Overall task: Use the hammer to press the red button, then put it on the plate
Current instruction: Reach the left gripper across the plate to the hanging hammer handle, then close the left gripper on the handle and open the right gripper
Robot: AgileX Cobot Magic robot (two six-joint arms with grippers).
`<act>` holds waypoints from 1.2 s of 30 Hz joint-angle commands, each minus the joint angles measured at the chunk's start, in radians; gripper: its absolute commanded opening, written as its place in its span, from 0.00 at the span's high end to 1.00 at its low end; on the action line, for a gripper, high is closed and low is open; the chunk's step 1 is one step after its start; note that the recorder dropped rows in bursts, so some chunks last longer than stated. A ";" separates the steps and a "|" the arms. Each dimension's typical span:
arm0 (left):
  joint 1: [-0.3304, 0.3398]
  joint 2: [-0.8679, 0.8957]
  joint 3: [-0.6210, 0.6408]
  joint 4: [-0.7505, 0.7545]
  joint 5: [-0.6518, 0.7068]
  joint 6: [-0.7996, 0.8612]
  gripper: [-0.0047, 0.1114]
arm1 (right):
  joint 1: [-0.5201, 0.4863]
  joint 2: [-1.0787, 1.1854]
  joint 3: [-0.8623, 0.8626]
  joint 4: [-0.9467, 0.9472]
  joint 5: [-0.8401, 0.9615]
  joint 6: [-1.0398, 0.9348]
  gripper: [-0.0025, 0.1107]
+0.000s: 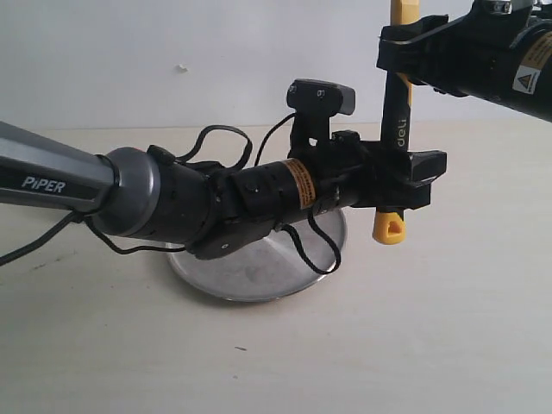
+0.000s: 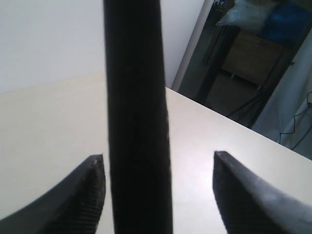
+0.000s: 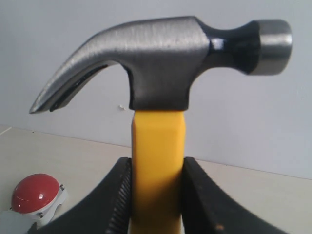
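At left in the exterior view, the left arm reaches across the middle, passing over the plate [image 1: 259, 274], which lies flat on the table [image 1: 431, 328], partly hidden under the arm. Left gripper [image 1: 412, 179] sits around the lower black grip of the hammer [image 1: 400, 121], jaws parted. In the left wrist view one finger [image 2: 90, 185] is just beside the handle, contact cannot be told; the other finger [image 2: 243, 190] is well apart. No clamp there. Hammer hangs upright above the table, head up, yellow butt end down, right of the plate in the exterior view. Further right, the right gripper [image 3: 157, 168] is closed on the yellow neck just under the steel head and appears to carry the whole weight. Red button [image 3: 35, 192] shows only in the right wrist view, on its pale base, apart from the hammer. Handling, as judgement: rigid tool, head-heavy, not fragile. The neck hold keeps the mass close to the jaws, so little tendency to swing. Yellow neck looks smooth and may slip. Black grip is probably rubbery with better friction, but a hold that low leaves the head on a long lever and calls for a firm squeeze.
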 commanded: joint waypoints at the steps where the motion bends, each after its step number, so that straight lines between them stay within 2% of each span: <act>1: -0.002 0.015 -0.038 0.105 0.043 -0.076 0.55 | -0.003 -0.013 -0.008 0.008 -0.067 -0.008 0.98; 6: -0.002 0.015 -0.038 0.108 0.071 -0.089 0.92 | -0.003 -0.013 -0.008 0.008 -0.069 -0.008 0.98; 7: -0.002 0.015 -0.038 0.108 0.079 -0.089 0.96 | -0.003 -0.013 -0.008 0.008 -0.069 -0.008 0.98; 25: 0.009 0.011 -0.038 0.123 0.151 -0.160 0.96 | -0.003 -0.013 -0.008 0.008 -0.066 -0.035 0.97; 31: 0.036 0.011 -0.038 0.129 0.156 -0.194 0.96 | -0.003 -0.013 -0.008 -0.012 -0.062 -0.042 0.81; 36: 0.056 0.011 -0.036 0.131 0.169 -0.194 0.96 | -0.003 -0.013 -0.008 -0.019 -0.065 -0.042 0.61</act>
